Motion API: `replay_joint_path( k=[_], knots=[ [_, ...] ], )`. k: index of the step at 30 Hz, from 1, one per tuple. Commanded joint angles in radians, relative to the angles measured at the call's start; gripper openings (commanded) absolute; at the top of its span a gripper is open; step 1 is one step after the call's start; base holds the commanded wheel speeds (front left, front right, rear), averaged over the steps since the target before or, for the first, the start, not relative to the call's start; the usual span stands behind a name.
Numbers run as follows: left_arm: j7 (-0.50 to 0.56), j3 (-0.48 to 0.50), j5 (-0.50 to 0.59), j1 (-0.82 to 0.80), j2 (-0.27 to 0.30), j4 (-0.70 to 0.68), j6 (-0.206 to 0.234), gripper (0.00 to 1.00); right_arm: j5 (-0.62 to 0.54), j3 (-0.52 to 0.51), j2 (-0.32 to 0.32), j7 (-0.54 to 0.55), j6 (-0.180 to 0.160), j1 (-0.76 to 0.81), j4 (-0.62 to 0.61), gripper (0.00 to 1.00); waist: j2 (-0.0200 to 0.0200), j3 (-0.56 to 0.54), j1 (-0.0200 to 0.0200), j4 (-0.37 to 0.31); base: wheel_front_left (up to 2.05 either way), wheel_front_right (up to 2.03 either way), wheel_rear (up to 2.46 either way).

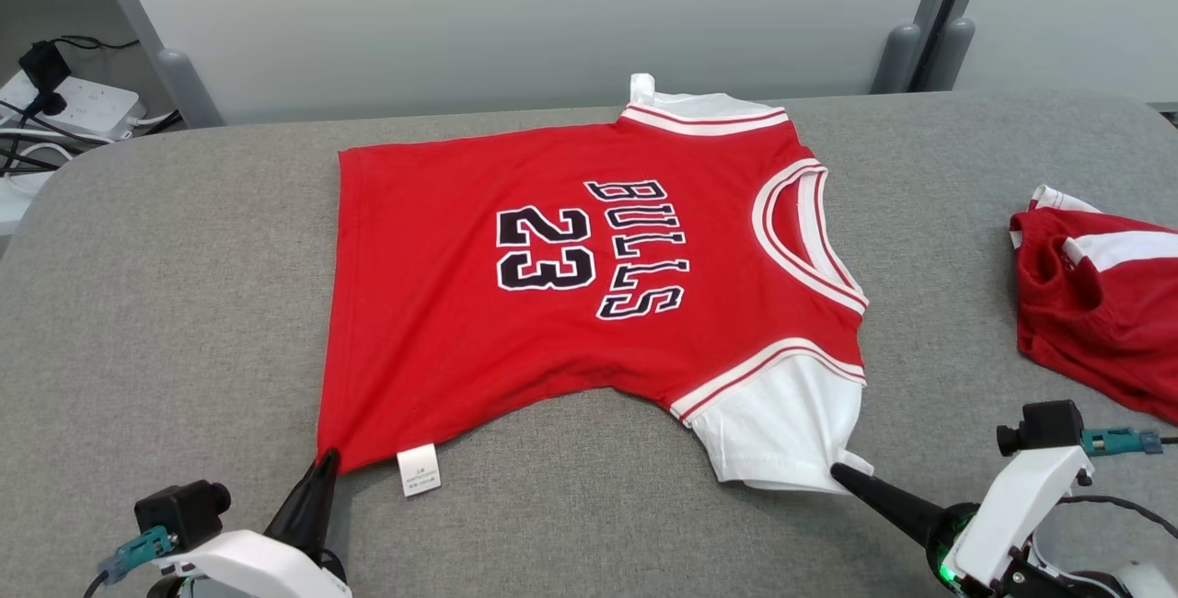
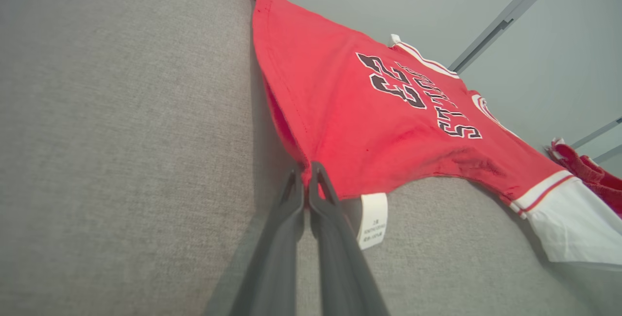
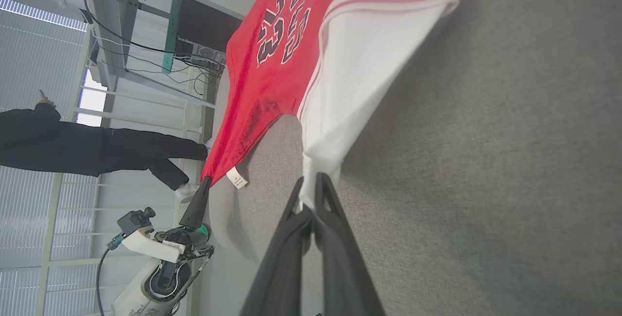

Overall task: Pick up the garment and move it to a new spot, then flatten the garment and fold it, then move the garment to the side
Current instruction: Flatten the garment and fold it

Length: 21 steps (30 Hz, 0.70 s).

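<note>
Between the two claws: one red basketball jersey point(image 1: 552, 304), "BULLS 23" lettered in black and white, spread printed side up on the grey cloth-covered bench point(image 1: 138, 304), with its hem toward the left claw's side and its neck opening toward the right claw's side. Left claw point(image 1: 327, 460): fingers closed tight together, pinching the jersey's near hem corner, which tapers to a point at the fingertips. White care label point(image 1: 419, 469): attached at the jersey's near side edge, just to the right of the left claw, hanging above the bench. Right claw point(image 1: 839, 469): fingers pressed together on the near edge of the white sleeve point(image 1: 782, 423), the cloth narrowing to a point at the tips. Second white sleeve point(image 1: 699, 103): at the jersey's far edge, well beyond both claws. Second red-and-white garment point(image 1: 1095, 313): crumpled on the bench, beyond and to the right of the right claw, apart from the jersey. White power strip point(image 1: 83, 106): off the bench, far beyond and to the left of the left claw. Person in dark clothing point(image 3: 73, 146): right wrist view, beyond the left claw, past the bench.
</note>
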Motion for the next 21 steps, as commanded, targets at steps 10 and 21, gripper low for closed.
replay_joint_path(
  k=[10,21],
  knots=[
    [-0.013,0.098,0.039,0.084,0.002,-0.055,-0.001,0.0,0.011,0.0,-0.029,0.019,0.005,0.051,-0.046,0.0,-0.0001,-0.013,0.0,0.003,0.0,0.0,0.0],
    [-0.013,0.19,0.089,0.092,0.002,-0.068,-0.001,0.0,0.016,-0.03,-0.037,0.034,0.005,0.074,-0.08,0.0,-0.0001,-0.004,0.0,0.008,0.0,0.0,0.0]
  ],
)
